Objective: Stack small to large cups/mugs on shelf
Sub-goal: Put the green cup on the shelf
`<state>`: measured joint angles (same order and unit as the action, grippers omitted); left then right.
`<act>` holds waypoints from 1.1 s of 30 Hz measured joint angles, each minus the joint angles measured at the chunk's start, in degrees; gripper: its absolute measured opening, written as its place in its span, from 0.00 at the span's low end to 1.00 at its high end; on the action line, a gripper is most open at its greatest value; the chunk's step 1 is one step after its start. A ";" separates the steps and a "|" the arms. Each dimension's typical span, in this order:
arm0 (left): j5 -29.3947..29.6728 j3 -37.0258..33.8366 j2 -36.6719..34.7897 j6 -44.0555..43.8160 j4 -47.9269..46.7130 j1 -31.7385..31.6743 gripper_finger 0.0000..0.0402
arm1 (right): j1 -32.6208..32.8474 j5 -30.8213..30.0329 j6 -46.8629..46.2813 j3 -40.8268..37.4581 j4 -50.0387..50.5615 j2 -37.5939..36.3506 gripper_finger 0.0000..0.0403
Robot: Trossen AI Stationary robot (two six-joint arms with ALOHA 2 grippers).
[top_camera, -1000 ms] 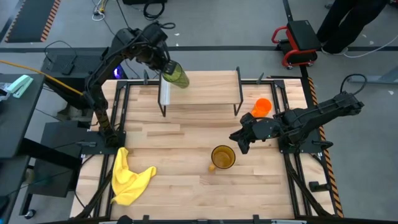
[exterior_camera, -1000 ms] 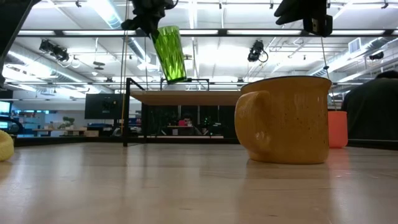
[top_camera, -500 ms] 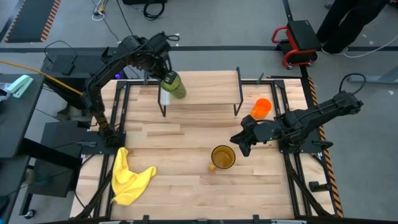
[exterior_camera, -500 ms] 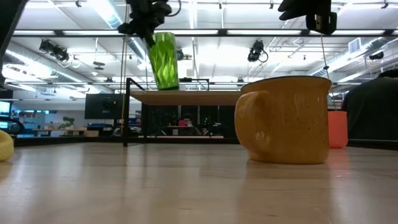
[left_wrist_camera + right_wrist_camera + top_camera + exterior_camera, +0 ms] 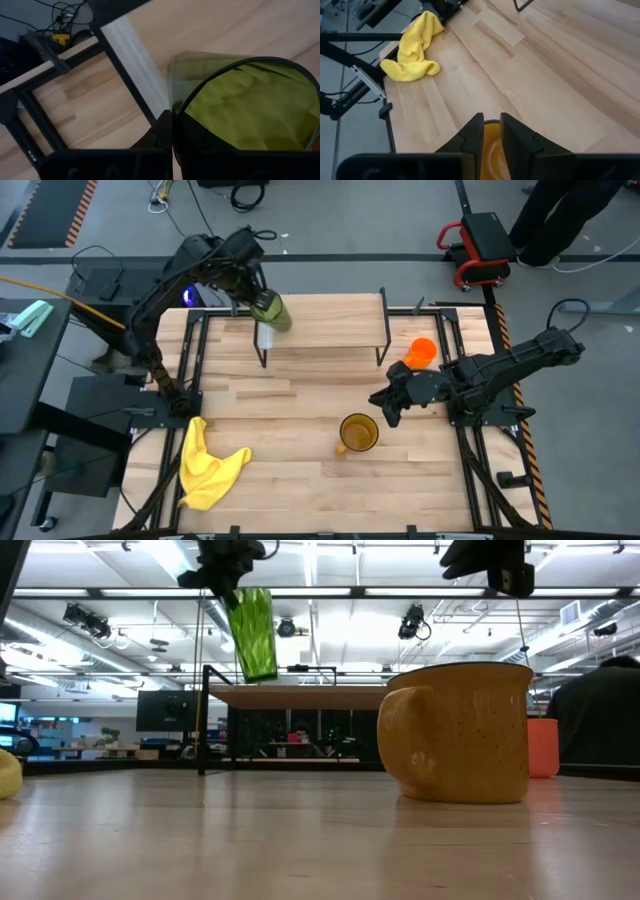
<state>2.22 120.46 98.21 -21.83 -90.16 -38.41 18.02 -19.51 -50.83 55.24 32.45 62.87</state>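
Left gripper: clamped on translucent green handleless tumbler, suspended tilted above left end of low light-wood shelf. Right gripper: unclenched, empty, held well above height of amber-yellow handled mug. Bright orange mug: right of shelf.

Bright, even overhead strip lighting, soft faint shadows, motion-blurred green tumbler up close.

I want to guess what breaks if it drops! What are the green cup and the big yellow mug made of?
The green cup looks like see-through plastic: light shines through its ridged wall. The yellow mug is opaque with a matte, speckled skin, so it could be plastic or glazed pottery; the look alone cannot settle it.
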 joint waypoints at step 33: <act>0.13 0.02 2.76 3.65 0.10 -0.04 0.11 | -1.88 -2.29 1.33 0.00 0.02 0.00 0.18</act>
<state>2.35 120.49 100.97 -18.18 -90.06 -38.46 16.14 -21.80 -49.50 55.24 32.47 62.87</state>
